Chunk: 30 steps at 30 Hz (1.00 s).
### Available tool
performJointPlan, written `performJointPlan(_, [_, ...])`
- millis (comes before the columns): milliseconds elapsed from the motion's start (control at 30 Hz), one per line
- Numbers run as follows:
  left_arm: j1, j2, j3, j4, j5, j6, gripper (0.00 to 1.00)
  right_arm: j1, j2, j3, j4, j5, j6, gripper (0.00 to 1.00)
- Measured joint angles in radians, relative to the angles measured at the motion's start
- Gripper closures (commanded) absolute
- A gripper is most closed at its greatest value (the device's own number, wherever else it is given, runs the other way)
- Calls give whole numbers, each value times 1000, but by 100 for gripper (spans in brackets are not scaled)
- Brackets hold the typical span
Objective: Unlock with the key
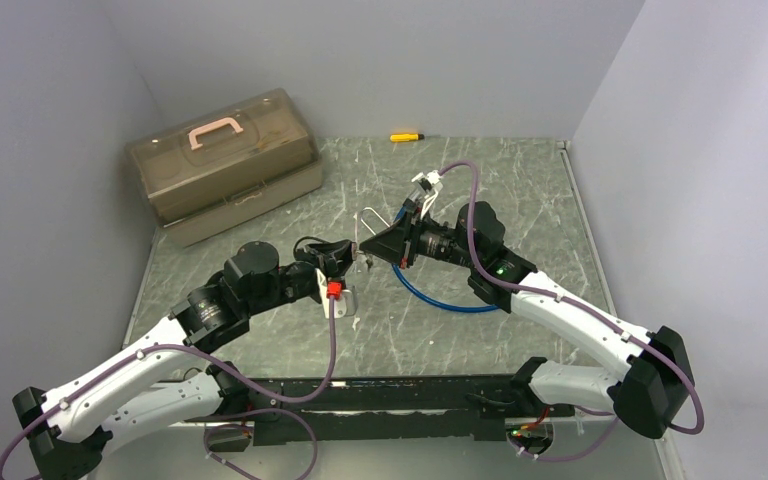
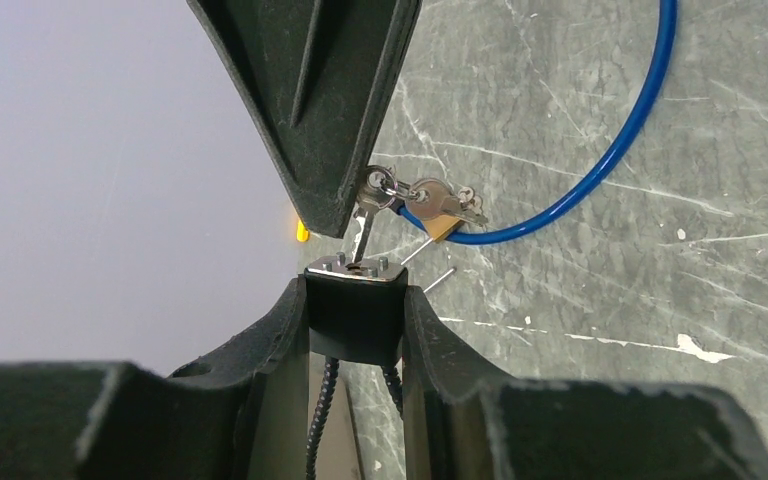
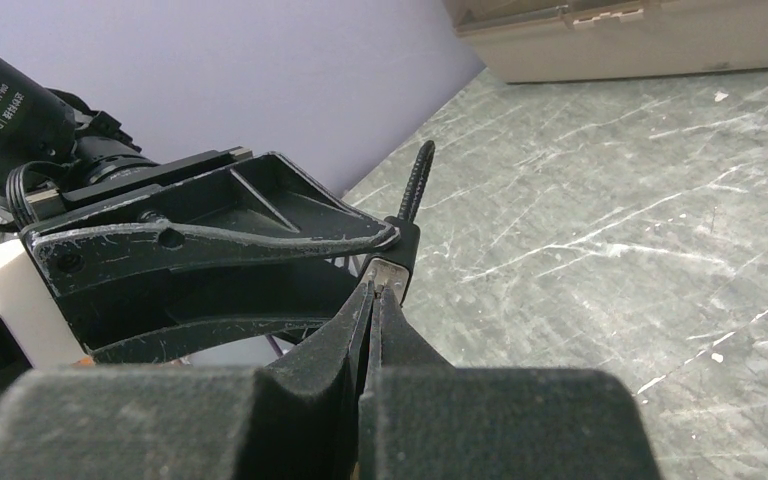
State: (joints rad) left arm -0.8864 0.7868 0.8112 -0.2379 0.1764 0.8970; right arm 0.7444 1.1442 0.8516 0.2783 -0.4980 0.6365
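top external: tan toolbox (image 1: pixel 225 165) far left; left gripper (image 1: pixel 343 268) meets right gripper (image 1: pixel 368 247) near mid-table; yellow screwdriver (image 1: pixel 405 136) at far edge; blue cable (image 1: pixel 445 303) just right.
left wrist only: left jaws clamped on black padlock (image 2: pixel 355 318), key (image 2: pixel 363 238) standing in its top, spare keys (image 2: pixel 442 200) dangling beside.
right wrist only: right jaws pressed together, pinching the key; motor housing (image 3: pixel 10 105) lettered "damiao".

blue cable loop (image 1: pixel 442 303) beside right claw (image 1: pixel 363 249), toolbox (image 1: pixel 225 165) back left
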Motion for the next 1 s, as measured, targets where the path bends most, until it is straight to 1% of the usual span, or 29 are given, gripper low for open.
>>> performJointPlan(533, [-4, -5, -7, -9, -2, 17, 100, 0, 23, 13, -16, -1, 0, 100])
performJointPlan(1000, [-16, 0, -8, -14, -37, 51, 100, -4, 55, 36, -22, -10, 4, 100])
